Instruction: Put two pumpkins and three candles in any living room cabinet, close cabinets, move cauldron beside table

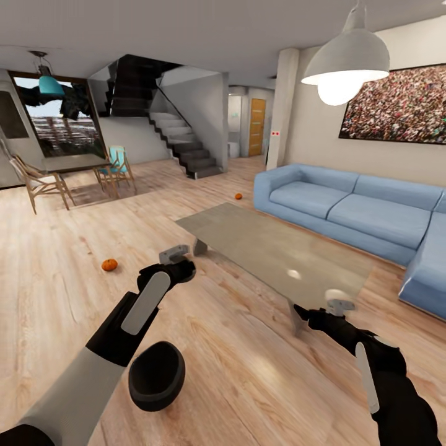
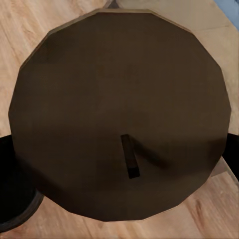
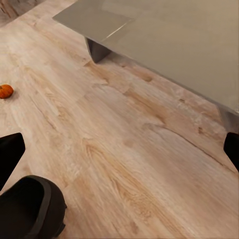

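Pale wood floor (image 1: 260, 371) runs wide and bare from the near side out to the far stairs (image 1: 186, 145), with plenty of room to move on the left. To the right, the table (image 1: 279, 248) cuts in at a slant, an opaque grey-beige slab on grey slab legs. Its long axis runs from far left to near right, and its near edge is close to the right hand (image 1: 339, 306). Behind it a blue sofa (image 1: 359, 207) lines the right wall.

Black, round and thick-rimmed, the cauldron (image 1: 157, 376) stands upright on the floor near me with its mouth up. It is just beside the left forearm and apart from the table.

One ribbed orange pumpkin (image 1: 109, 264) lies on open floor to the left of the left hand (image 1: 173, 255). A second pumpkin (image 1: 238, 196) sits farther off, just beyond the table's far corner.

From the left wrist, a candle (image 2: 119, 114) shows as a broad dull brown faceted disc. Its short dark wick faces the camera, so its axis runs along the hand. It sits between the fingers above the floor, and the hand looks clamped on it.

From the right wrist, the right hand's black fingers (image 3: 10, 154) stand far apart over bare planks, with nothing between them.
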Robot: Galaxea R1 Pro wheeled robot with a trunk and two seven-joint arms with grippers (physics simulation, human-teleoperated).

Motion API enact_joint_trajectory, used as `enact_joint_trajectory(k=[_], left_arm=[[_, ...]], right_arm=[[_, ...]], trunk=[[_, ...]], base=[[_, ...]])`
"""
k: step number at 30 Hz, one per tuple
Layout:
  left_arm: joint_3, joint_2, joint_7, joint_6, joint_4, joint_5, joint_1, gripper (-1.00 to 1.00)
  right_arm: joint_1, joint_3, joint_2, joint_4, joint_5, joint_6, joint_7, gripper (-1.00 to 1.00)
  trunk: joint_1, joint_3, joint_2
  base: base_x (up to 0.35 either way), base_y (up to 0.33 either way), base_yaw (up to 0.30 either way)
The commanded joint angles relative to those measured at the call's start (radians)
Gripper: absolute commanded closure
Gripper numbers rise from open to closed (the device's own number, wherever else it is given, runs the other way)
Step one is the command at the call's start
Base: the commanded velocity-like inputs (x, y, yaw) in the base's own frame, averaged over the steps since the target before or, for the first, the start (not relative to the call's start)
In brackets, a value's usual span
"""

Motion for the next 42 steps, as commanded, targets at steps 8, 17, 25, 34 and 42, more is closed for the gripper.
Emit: enact_joint_trajectory(k=[8,17,25,34,42], left_arm=[[0.0,-0.001,0.001,0.0,0.0,-0.001,0.0,1.0],[-0.001,-0.003,0.001,0.0,0.002,0.002,0.0,1.0],[-0.001,-0.003,0.001,0.0,0.002,0.002,0.0,1.0],[-0.001,-0.005,0.001,0.0,0.002,0.002,0.0,1.0],[-0.001,-0.005,0.001,-0.001,0.002,0.002,0.0,1.0]], right_arm=[[0.0,0.009,0.0,0.001,0.0,0.0,0.001,-1.0],[0.0,0.04,0.0,0.004,0.009,0.002,0.0,-1.0],[0.0,0.04,0.002,0.008,0.062,0.0,0.0,-1.0],[0.0,0.04,0.002,0.008,0.063,0.0,0.0,-1.0],[0.0,0.041,0.002,0.009,0.063,0.0,0.0,-1.0]], trunk=[[0.0,0.0,0.0],[0.0,0.0,0.0],[0.0,0.0,0.0],[0.0,0.0,0.0],[0.0,0.0,0.0]], base=[[0.0,0.0,0.288],[0.0,0.0,0.288],[0.0,0.0,0.288],[0.0,0.0,0.288],[0.0,0.0,0.288]])
